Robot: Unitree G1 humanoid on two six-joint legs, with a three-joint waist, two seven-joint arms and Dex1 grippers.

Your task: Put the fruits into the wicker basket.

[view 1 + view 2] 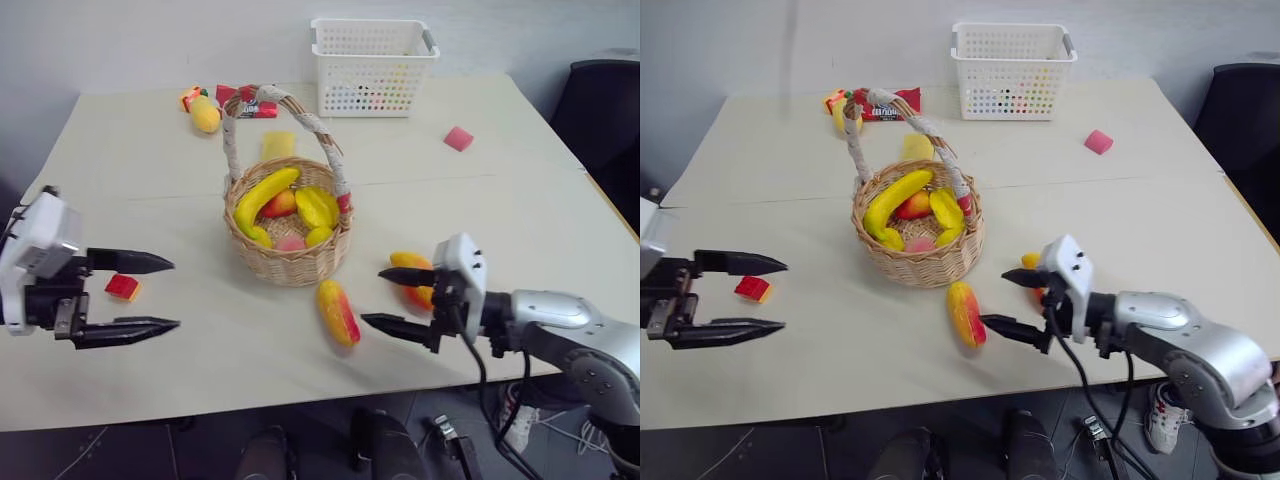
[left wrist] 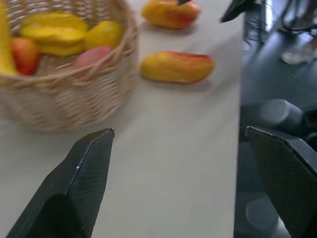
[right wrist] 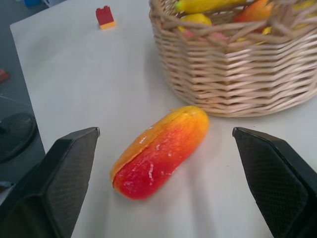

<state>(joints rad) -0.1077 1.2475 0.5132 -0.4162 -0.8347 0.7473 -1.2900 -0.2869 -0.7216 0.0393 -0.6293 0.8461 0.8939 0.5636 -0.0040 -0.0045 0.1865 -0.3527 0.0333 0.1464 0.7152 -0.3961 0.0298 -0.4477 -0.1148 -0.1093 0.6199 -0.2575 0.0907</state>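
1. A robot test lab: a plain beige tabletop [image 1: 500, 240] against a bare pale wall.
2. Toy fruit, a white plastic basket [image 1: 372, 67] and a black office chair [image 1: 605, 110] serve as props.

Two mango-like toy fruits, yellow-orange with red blush, lie on the table outside the wicker basket [image 1: 290, 262]. The nearer mango [image 1: 338, 312] lies lengthwise just in front of the basket. The second mango [image 1: 412, 278] lies beside it, partly hidden. The basket stands upright, holding other toy fruit.
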